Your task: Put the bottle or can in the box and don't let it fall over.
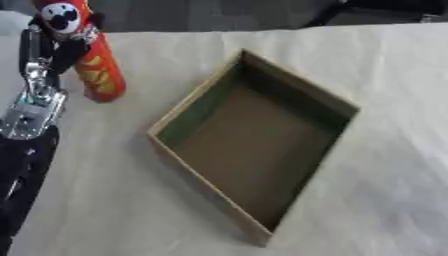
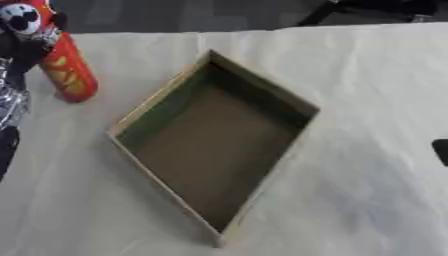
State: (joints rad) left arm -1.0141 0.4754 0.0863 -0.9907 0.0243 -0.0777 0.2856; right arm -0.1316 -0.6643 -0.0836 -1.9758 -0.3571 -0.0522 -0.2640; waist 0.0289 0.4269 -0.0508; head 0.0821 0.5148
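My left hand point(image 1: 54, 42) curls round the red can point(image 1: 94, 67) at the far left; the box point(image 1: 197, 102) waits empty, everything remains.

The worktop point(image 1: 385, 165) is covered with a pale cream cloth, matt and faintly creased. The box point(image 1: 254, 140) looks like plain brown cardboard, dull inside, with a green lining along one inner wall and raw, lighter edges at the rim. The can point(image 1: 98, 70) is a red tube with a smooth, slightly glossy printed wrap and yellow markings. The left robot hand point(image 1: 54, 42) is black, matt plastic or rubber; behind it the wrist shows bright, shiny silver metal.
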